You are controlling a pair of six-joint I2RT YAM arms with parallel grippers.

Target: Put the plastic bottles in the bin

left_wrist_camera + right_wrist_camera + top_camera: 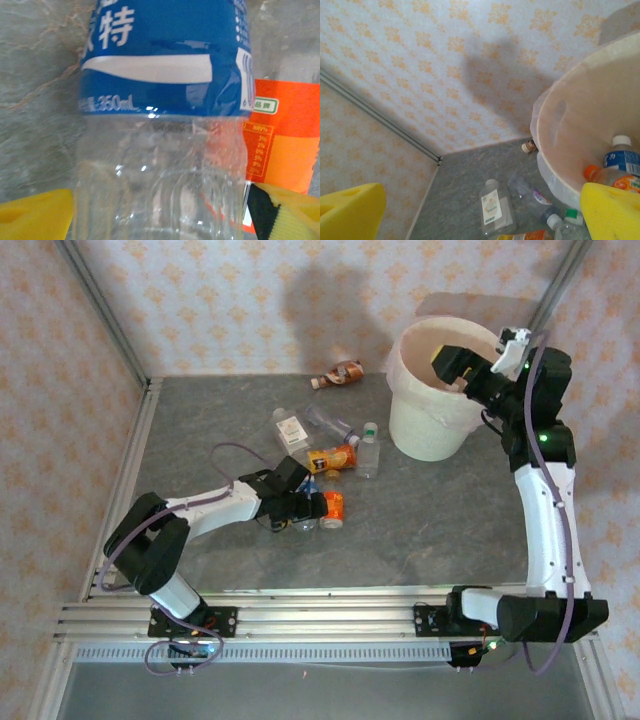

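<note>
Securing blue-labelled bottle (160, 75), lying just beside orange-labelled bottle (285, 135): left gripper (160, 215) astride its clear body, pads (35, 215) at both sides, firm hold not discernible; advise centred squeeze, lifting clear of neighbour. Right gripper (480, 210) gapes wide, empty, over bin (425, 430)

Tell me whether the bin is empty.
No: a blue-labelled bottle and an orange-capped bottle lie inside the bin.
</note>
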